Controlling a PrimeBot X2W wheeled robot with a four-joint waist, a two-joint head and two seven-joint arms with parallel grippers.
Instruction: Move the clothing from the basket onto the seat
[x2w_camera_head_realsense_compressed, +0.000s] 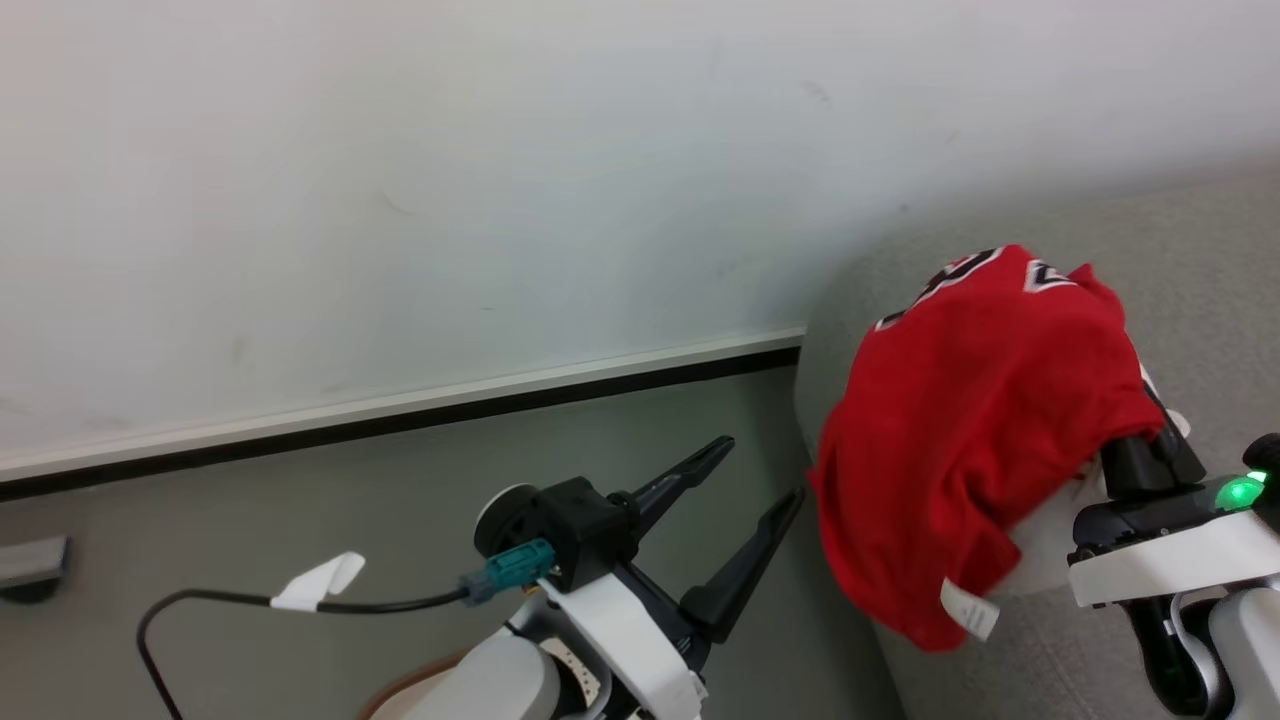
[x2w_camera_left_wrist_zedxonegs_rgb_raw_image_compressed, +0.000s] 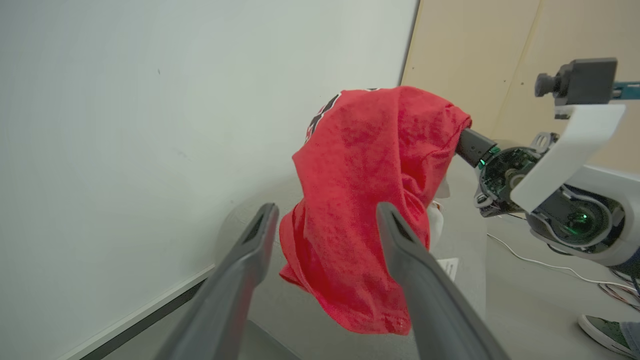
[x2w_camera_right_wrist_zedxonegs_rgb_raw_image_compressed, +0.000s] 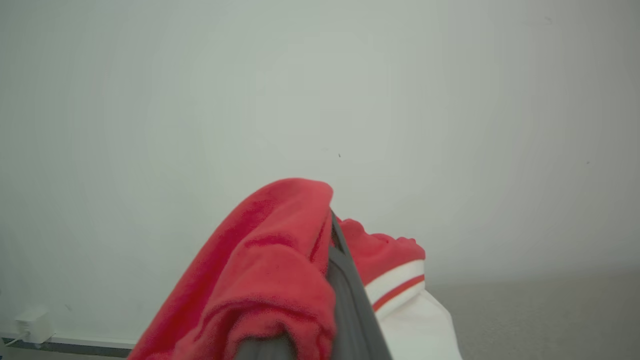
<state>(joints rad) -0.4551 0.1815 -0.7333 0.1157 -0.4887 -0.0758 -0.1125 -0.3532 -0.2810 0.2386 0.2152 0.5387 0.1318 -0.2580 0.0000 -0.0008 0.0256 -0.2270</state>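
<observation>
The clothing (x2w_camera_head_realsense_compressed: 980, 420), a bright red garment with white trim and black-and-white lettering, hangs bunched over my right gripper (x2w_camera_head_realsense_compressed: 1150, 450), which is shut on it above the edge of the light-grey seat (x2w_camera_head_realsense_compressed: 1210, 270). In the right wrist view the red clothing (x2w_camera_right_wrist_zedxonegs_rgb_raw_image_compressed: 270, 270) drapes over both sides of the closed dark fingers (x2w_camera_right_wrist_zedxonegs_rgb_raw_image_compressed: 350, 290). My left gripper (x2w_camera_head_realsense_compressed: 760, 470) is open and empty, just left of the hanging cloth. The left wrist view looks between its spread fingers (x2w_camera_left_wrist_zedxonegs_rgb_raw_image_compressed: 405, 250) at the clothing (x2w_camera_left_wrist_zedxonegs_rgb_raw_image_compressed: 370, 165) and the seat (x2w_camera_left_wrist_zedxonegs_rgb_raw_image_compressed: 467, 250). The basket is mostly out of view, only its rim showing under my left forearm.
A white wall (x2w_camera_head_realsense_compressed: 500, 180) with a dark baseboard (x2w_camera_head_realsense_compressed: 400, 420) stands behind grey floor. A black cable with a white tag (x2w_camera_head_realsense_compressed: 320, 582) runs to my left wrist. A thin brown curved edge (x2w_camera_head_realsense_compressed: 395, 698) peeks out under my left forearm. A person's shoe (x2w_camera_left_wrist_zedxonegs_rgb_raw_image_compressed: 605, 332) and floor cables lie at the right.
</observation>
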